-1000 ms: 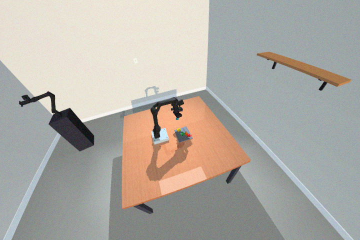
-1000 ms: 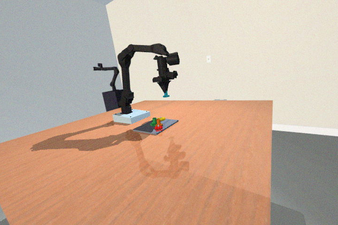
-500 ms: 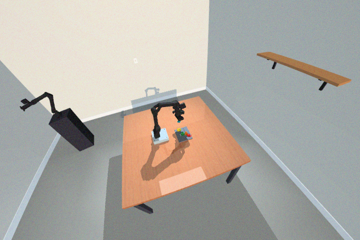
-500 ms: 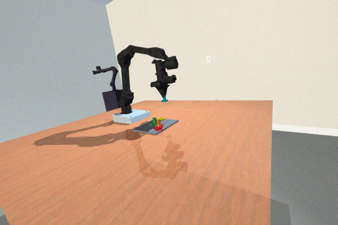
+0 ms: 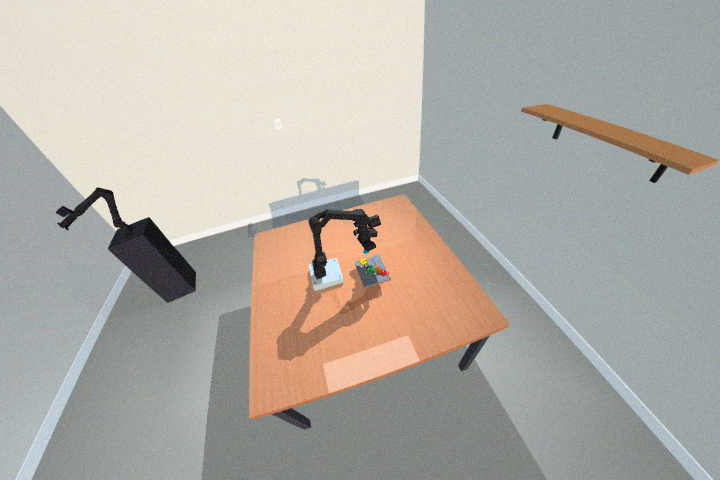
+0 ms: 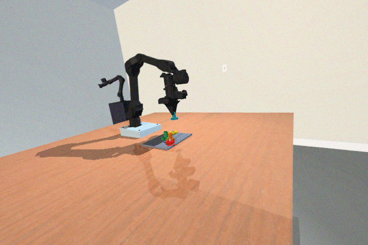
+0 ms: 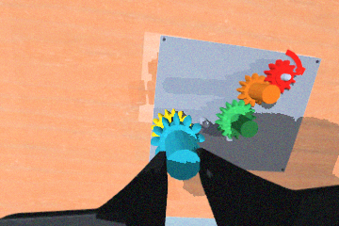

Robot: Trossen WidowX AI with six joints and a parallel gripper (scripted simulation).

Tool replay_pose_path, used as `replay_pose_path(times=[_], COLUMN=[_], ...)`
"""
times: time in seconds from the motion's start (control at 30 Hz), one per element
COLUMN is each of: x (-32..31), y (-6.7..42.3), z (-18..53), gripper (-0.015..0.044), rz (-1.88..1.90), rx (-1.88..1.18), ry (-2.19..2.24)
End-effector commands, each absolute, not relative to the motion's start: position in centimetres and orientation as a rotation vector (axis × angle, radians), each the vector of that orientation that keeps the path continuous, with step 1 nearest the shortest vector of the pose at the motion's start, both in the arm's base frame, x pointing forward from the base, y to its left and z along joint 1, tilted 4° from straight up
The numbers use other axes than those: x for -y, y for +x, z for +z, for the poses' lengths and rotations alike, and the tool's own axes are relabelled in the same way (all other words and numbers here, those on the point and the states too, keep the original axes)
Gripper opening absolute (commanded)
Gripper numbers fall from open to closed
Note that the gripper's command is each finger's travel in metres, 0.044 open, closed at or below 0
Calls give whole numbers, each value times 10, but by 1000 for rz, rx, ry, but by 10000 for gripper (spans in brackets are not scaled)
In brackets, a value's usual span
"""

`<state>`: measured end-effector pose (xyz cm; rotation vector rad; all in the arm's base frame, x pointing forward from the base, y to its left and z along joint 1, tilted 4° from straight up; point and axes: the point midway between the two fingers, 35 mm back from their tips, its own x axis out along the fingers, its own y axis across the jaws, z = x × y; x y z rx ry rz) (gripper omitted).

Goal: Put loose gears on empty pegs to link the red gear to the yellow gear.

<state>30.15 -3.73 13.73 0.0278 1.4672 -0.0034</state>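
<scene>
- Cream and grey walls rose around the wooden table (image 5: 446, 316) (image 6: 103, 202) (image 7: 59, 71), with a brown shelf (image 5: 616, 133) toward two o'clock in the top view.
- At nine o'clock there, a second black arm (image 5: 107, 195) (image 6: 121, 79) stood on a dark pedestal (image 5: 151, 260) (image 6: 117, 112).
- My own arm reached out from a pale base (image 5: 333, 271) (image 6: 131, 132) on the table.
- I had my claw (image 5: 366, 247) (image 6: 173, 113) (image 7: 181, 155) closed on the upright hub of the teal gear (image 5: 365, 251) (image 6: 174, 117) (image 7: 179, 141), teeth lowermost, and held it in the air.
- On the grey board (image 5: 379, 261) (image 6: 184, 138) (image 7: 196, 61), my wrist view put the red gear (image 5: 383, 273) (image 6: 169, 142) (image 7: 278, 75) at two o'clock, the red arrow (image 7: 297, 61) curving beside it.
- Toward eight o'clock from the red one sat the orange gear (image 5: 378, 268) (image 6: 170, 136) (image 7: 252, 89), and at its seven o'clock the green gear (image 5: 370, 270) (image 6: 165, 136) (image 7: 234, 118); I could not tell whether either sat fully flat.
- At nine o'clock from the green one, a small bare peg (image 7: 205, 121) showed.
- Near the board's nine o'clock edge lay the yellow gear (image 5: 363, 262) (image 6: 174, 132) (image 7: 169, 115), partly hidden from my wrist by the teal one, its stripe out of sight there.
</scene>
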Motion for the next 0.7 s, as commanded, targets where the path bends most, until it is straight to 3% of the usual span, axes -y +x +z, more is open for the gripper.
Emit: replay_pose_path(times=[0.0,0.67], x=[44,78], y=[300,289], z=[130,102], gripper=[0,0], rz=[2,-1], rx=[-1468,-1468], ry=[29,26])
